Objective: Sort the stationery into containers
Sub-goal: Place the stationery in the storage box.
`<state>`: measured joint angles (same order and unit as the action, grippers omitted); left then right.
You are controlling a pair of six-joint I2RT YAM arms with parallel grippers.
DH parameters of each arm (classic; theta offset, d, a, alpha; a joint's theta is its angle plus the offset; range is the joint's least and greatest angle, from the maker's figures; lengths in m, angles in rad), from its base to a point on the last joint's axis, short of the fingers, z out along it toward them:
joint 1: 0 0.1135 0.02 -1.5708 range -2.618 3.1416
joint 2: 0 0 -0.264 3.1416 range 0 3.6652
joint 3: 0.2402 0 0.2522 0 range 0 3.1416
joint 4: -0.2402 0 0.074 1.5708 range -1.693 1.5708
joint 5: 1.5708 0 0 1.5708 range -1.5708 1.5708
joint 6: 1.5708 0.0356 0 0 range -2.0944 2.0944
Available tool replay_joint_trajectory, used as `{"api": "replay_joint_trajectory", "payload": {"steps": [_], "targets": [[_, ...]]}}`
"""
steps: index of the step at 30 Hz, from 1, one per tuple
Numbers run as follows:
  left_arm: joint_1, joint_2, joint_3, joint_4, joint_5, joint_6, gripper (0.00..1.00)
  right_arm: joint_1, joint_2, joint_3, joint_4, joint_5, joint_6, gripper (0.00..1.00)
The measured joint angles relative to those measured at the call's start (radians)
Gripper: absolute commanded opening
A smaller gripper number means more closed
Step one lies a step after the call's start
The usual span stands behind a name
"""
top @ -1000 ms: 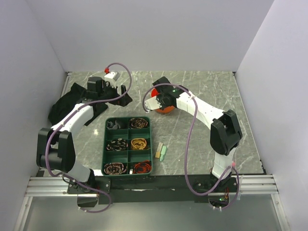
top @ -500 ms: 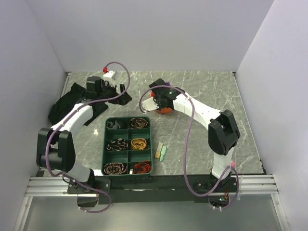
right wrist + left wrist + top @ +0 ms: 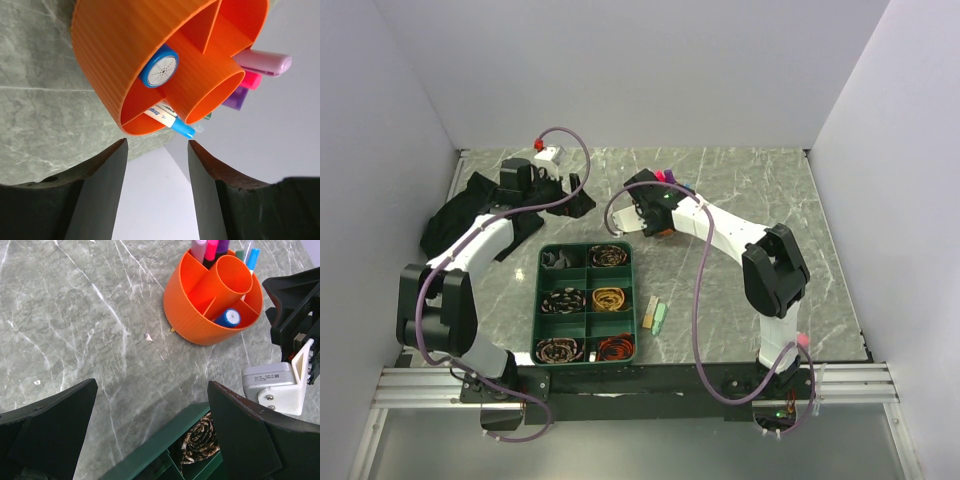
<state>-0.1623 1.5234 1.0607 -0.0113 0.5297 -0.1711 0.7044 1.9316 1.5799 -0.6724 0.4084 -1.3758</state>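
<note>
**Two end effectors, one orange pot, two loose blocks.**

My right end effector [image 3: 157, 145] stands partly spread and empty, with the orange pot [image 3: 115, 60] just beyond its tips. My left end effector [image 3: 151, 387] is spread wide, also empty, over the desk [image 3: 75, 315], with the pot farther ahead. The pot holds three markers [image 3: 262, 62] side by side (pale pink, magenta, purple), one blue-tipped pen [image 3: 170, 120] and one blue-capped piece [image 3: 160, 66] against the central tube. Two blocks [image 3: 661, 318], beige and green, lie side by side on the desk, just right of a green tray [image 3: 588, 246] whose six compartments hold coiled items.
</note>
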Motion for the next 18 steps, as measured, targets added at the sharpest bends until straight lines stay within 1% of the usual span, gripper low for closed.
{"api": "replay_joint_trajectory", "payload": {"steps": [6, 9, 12, 14, 15, 17, 18], "targets": [[0.000, 0.035, 0.018, 0.003, 0.015, -0.008, 0.99, 0.000, -0.010, 0.043, -0.026, -0.002, 0.067, 0.61], [0.000, 0.084, 0.062, 0.003, 0.030, -0.022, 0.99, -0.007, -0.023, 0.132, -0.072, -0.016, 0.148, 0.62], [-0.002, 0.156, 0.137, -0.002, 0.043, -0.047, 0.99, -0.026, -0.033, 0.269, -0.131, -0.057, 0.270, 0.61], [-0.005, 0.218, 0.206, -0.018, 0.051, -0.064, 0.96, -0.059, -0.044, 0.362, -0.164, -0.095, 0.380, 0.60], [-0.006, 0.250, 0.244, -0.025, 0.054, -0.073, 0.93, -0.083, -0.054, 0.391, -0.172, -0.116, 0.431, 0.59], [-0.007, 0.318, 0.319, -0.042, 0.061, -0.087, 0.88, -0.137, -0.085, 0.410, -0.189, -0.150, 0.534, 0.58], [-0.007, 0.349, 0.352, -0.050, 0.068, -0.093, 0.80, -0.161, -0.097, 0.407, -0.196, -0.165, 0.574, 0.56]]}}
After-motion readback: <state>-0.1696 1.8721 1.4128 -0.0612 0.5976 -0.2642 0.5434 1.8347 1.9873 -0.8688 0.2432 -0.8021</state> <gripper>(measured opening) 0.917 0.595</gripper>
